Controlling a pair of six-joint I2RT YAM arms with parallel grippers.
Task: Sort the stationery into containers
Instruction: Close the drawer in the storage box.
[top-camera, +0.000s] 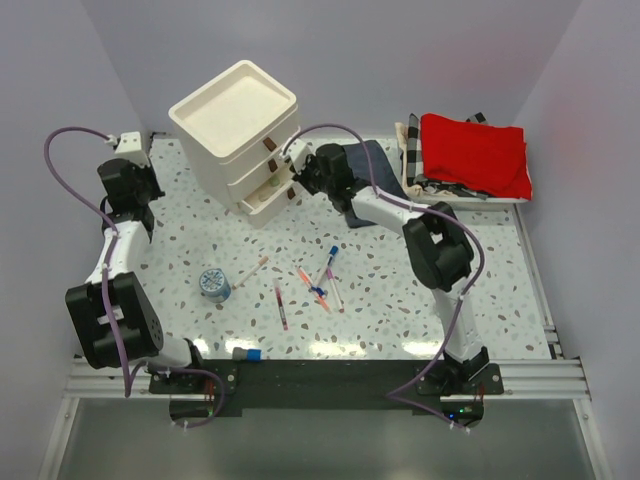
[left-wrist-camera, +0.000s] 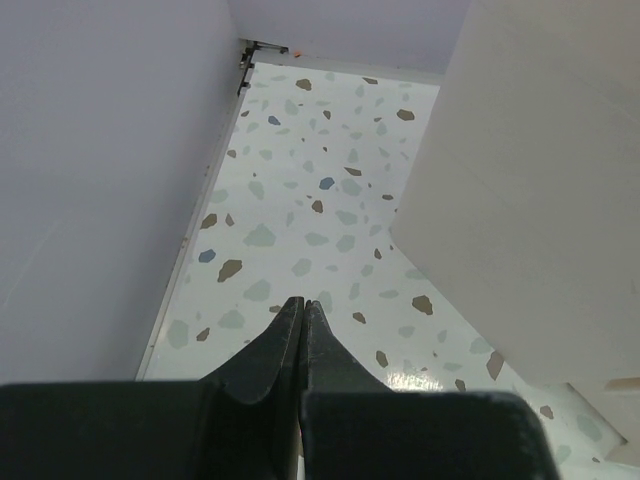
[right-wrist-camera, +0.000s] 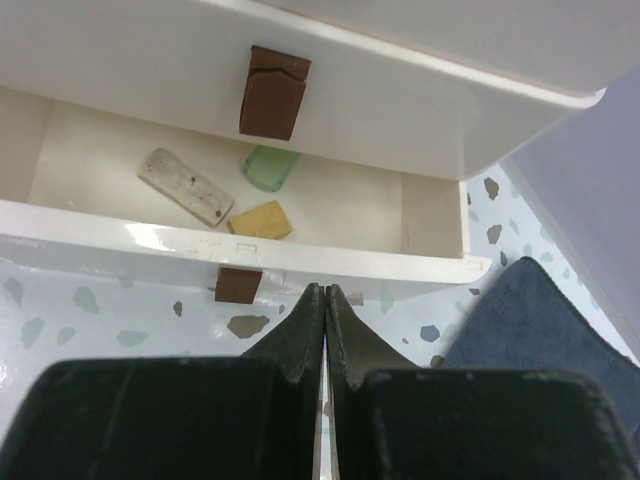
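Seen from above, the right pincer is pinched fully shut with nothing in it. Its nose sits right at the front of the drawer unit, whose bottom drawer is slid out. Most of the stationery is nowhere near it: the pens, the roll and the blue-capped stick lie loose on the table well behind it, back toward the arm bases. My guess is the drawer sits open so stuff can drop straight in.

On the left wrist cam, the left pincer is also clamped shut and empty, over bare speckled tabletop, with the unit's blank side wall off to its right. Looks parked out of the way to me.

On the right wrist cam, the open drawer's brown pull tab is just ahead of the closed tips. Beyond it, inside the drawer, are a mint-green eraser, a tan block and a whitish block. They're all eraser-type bits, so I reckon that's the sorting logic. A dark blue cloth lies to the pincer's right.
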